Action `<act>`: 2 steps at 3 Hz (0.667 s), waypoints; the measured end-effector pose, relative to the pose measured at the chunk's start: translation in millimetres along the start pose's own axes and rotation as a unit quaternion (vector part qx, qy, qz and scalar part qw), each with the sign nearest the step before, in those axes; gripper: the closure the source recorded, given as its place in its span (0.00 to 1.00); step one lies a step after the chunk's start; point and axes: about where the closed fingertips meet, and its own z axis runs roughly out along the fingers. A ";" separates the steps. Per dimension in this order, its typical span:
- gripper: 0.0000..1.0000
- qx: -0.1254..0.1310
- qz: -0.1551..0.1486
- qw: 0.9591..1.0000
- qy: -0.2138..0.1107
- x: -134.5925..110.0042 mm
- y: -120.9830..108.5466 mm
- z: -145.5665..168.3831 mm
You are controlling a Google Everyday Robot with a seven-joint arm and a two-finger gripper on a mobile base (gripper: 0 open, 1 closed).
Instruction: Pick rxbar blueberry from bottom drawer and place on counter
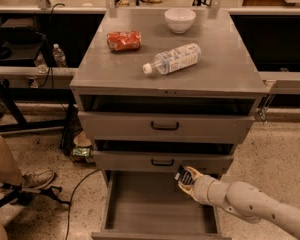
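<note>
Tan trouser leg [0, 159] and a grey sneaker [37, 179] sit far left on the speckled floor, with a black cable [77, 194] running past them toward the cabinet. Small water bottle [59, 55] stands upright in the background, left of the cabinet. Green packet [82, 153] is on the floor against the cabinet's left foot.

On the counter [225, 69]:
- Crumpled red item [123, 40] at back left; can or bag, can't tell.
- Clear plastic bottle [172, 59] on its side near centre, white cap pointing front-left.
- White bowl [180, 20] upright at the back, right of the red item.
- All three are apart from each other.

Top drawer [120, 126] and middle drawer [125, 161] each have a black handle, and both are cracked open slightly. Bottom drawer [140, 209] is pulled well out, grey floor showing.

Gripper [186, 178] is over the back right part of the bottom drawer, just under the middle drawer's front and right of its handle. Pincer is narrow, clamped on the rxbar blueberry [179, 173]. The bar is off the drawer floor and tilted, dark wrapper with white print facing the camera. White arm [250, 206] comes in from lower right, across the drawer's right wall.
</note>
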 end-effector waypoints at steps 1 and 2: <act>1.00 0.001 0.000 1.000 -0.001 -1.1 -1.0 -3.0; 1.00 0.013 0.004 1.000 -0.008 -10.2 -10.0 -29.2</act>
